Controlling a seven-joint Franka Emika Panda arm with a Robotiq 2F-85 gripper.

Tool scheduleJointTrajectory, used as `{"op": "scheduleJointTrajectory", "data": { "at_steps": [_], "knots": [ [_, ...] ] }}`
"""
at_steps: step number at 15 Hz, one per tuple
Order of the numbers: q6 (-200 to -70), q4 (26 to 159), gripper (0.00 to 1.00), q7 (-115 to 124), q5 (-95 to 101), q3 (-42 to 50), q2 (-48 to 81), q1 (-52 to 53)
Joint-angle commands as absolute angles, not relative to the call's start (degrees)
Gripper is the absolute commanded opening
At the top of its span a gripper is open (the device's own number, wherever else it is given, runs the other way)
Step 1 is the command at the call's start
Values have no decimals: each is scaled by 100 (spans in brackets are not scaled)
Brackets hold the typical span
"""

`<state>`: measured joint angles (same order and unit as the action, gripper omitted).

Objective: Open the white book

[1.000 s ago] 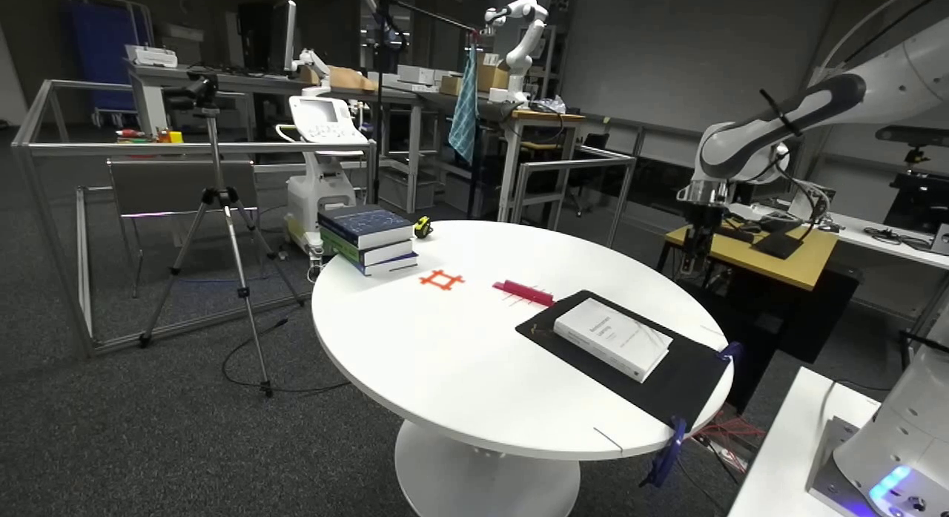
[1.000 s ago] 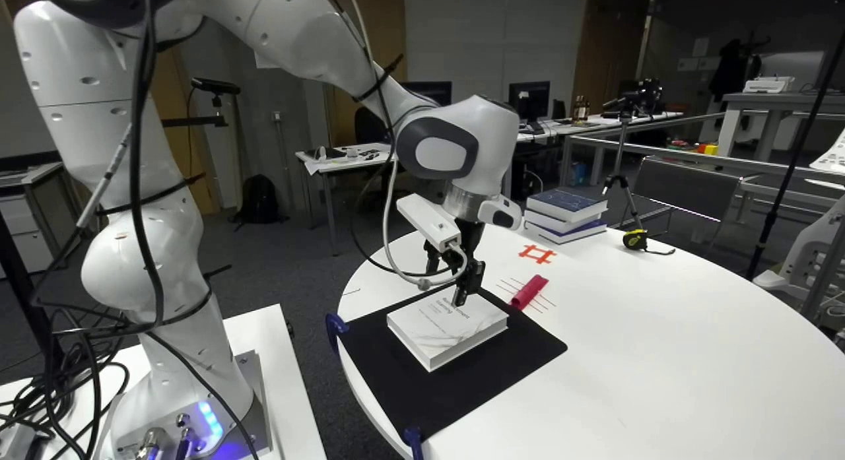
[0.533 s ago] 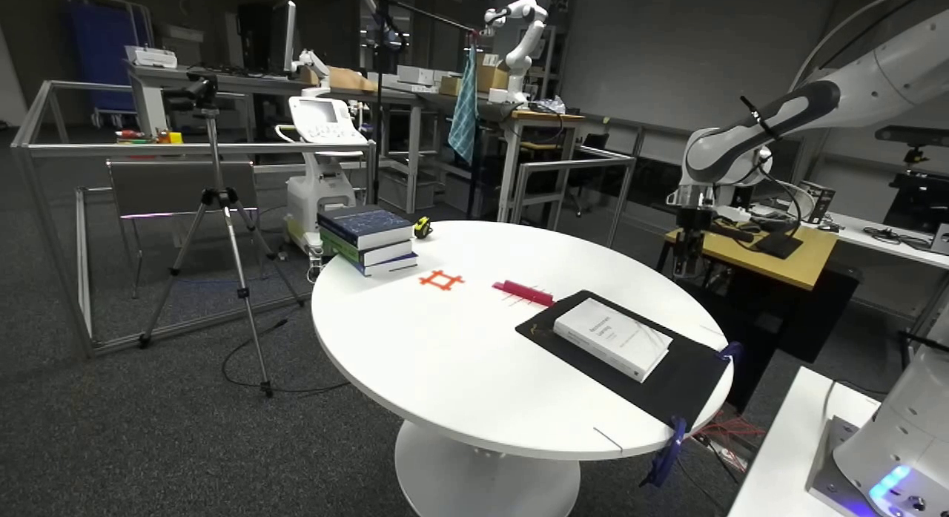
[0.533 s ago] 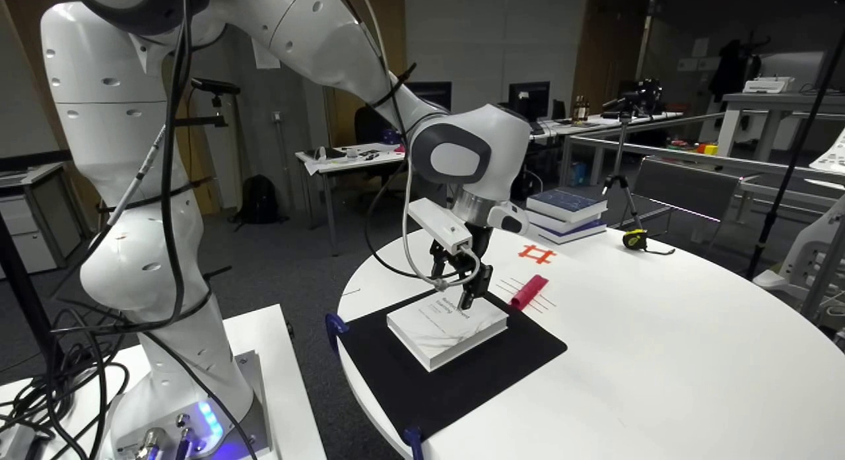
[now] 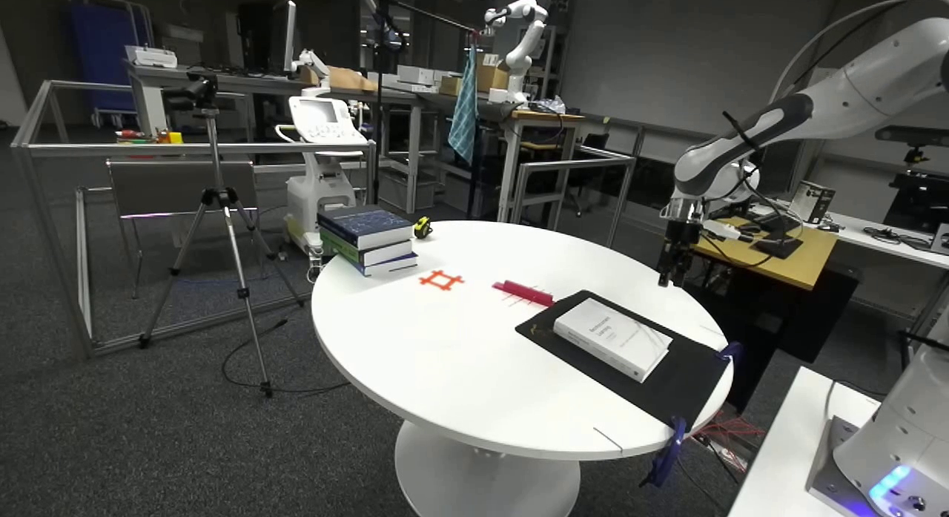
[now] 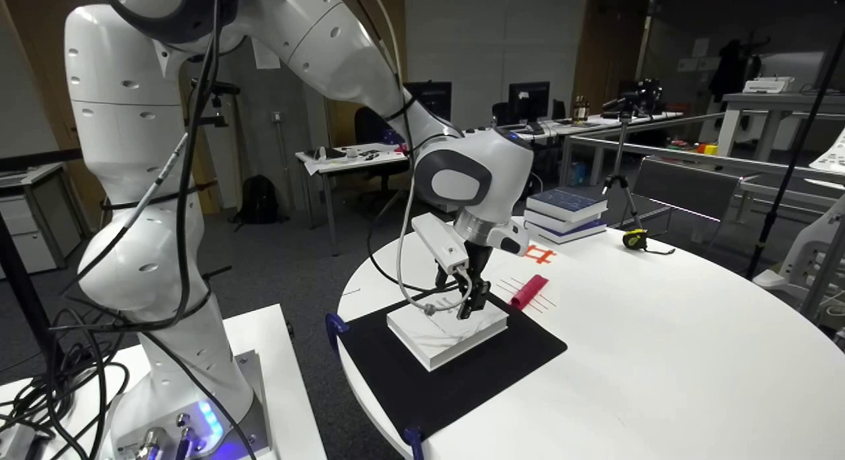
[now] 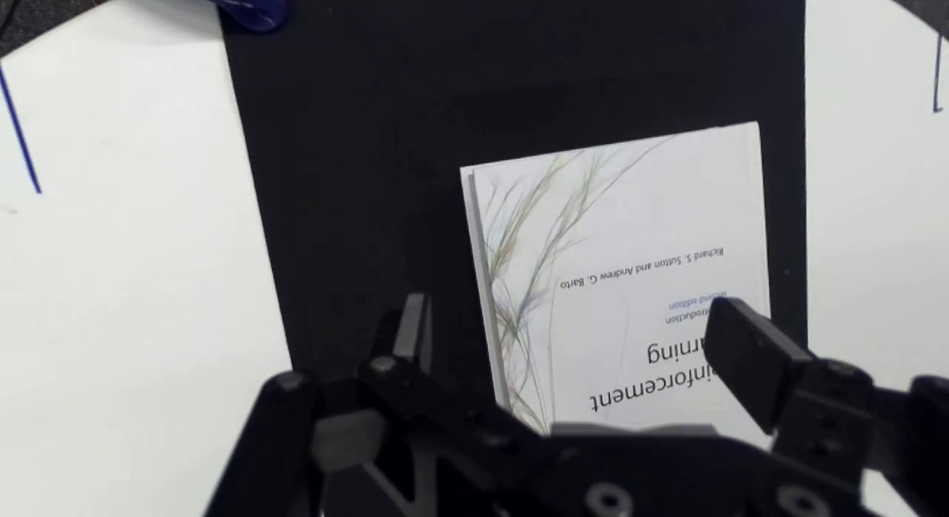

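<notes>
- White book (image 5: 614,339): closed, flat on black mat (image 7: 356,146).
- Your gripper (image 7: 567,304): above it, jaws apart, nothing held.
- Step: approach, likely; next, you should lift the cover (image 7: 630,220) by its free edge.

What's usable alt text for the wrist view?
A closed, white rectangular book, its printed title upside down, lies on a black rectangular mat on a white table. An open, black two-fingered gripper at the bottom partly hides the book. Dark blue clamps show at the top edge.
</notes>
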<state>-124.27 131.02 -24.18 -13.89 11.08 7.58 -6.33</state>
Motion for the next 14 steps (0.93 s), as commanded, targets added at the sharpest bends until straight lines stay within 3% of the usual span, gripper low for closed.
{"op": "scheduleJointTrajectory", "data": {
  "at_steps": [1, 14],
  "knots": [
    [-12673, 12692, 100, -2558, -1726, 876, 1427, -874],
    [-12451, 11475, 100, -3179, -1466, 156, 2897, -1320]
  ]
}}
